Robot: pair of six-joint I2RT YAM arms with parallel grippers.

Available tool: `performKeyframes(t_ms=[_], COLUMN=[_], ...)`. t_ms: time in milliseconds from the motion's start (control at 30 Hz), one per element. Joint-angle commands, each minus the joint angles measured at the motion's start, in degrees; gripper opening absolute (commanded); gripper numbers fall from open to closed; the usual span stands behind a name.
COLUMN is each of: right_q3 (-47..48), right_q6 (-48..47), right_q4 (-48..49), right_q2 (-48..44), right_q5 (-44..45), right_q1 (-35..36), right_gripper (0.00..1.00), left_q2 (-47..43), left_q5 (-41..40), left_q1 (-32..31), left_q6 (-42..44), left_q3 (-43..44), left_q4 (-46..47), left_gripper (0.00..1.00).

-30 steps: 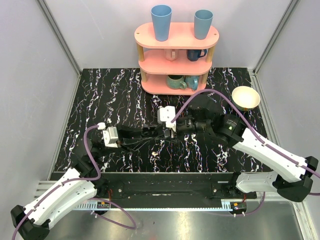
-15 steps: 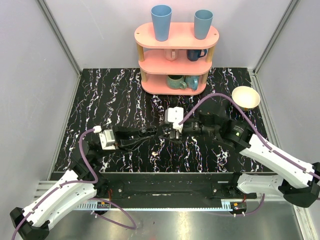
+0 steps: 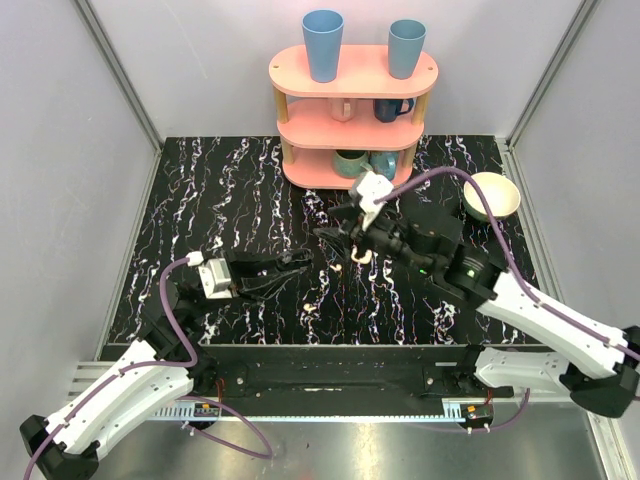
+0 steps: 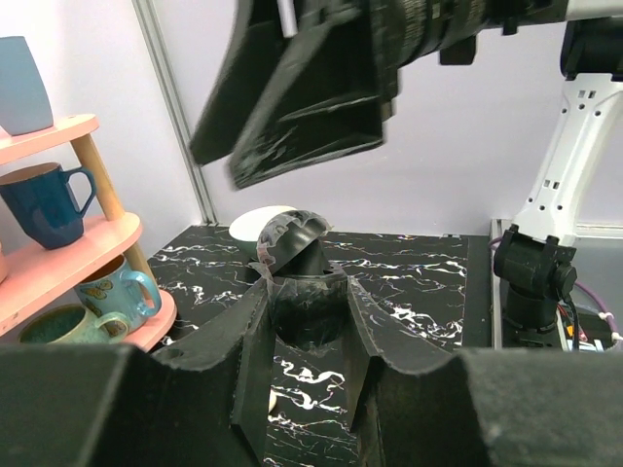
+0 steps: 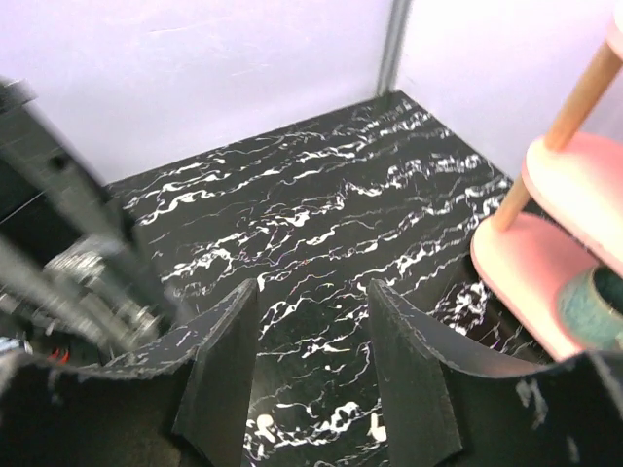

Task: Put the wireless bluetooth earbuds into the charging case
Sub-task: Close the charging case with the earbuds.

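Over the bench (image 3: 220,200), the left end effector (image 4: 307,292) clenches the charging case (image 4: 292,235).
Case stands open, contents hidden; right end effector (image 5: 311,326) hangs released, empty.

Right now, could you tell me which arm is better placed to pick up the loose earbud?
Right, I think. The right gripper is open and empty, close to the small white earbud on the table; the left gripper is shut on the charging case.

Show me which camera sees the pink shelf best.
The top view: the whole pink shelf, all three tiers. The left wrist view catches its edge with mugs; the right wrist view, just a corner.
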Motion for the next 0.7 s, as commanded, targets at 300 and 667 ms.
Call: performKeyframes(t_ms=[300,667], right_q3=[3.51,1.93], right_q6=[15.74,13.46], right_q4=[5.51,3.93], right_q2=[9.49,7.82], right_q5=[2.54,0.8], right_q1=[0.1,0.36], right_gripper=[0.54,0.55], left_q2=[-0.52,2.29], left_q5=[-3.9,-5.93], left_q1=[-0.14,-0.14], left_q6=[0.72,-0.16], left_q3=[1.62,3.46], left_q4=[0.0,-1.5], left_gripper=[0.0,0.0])
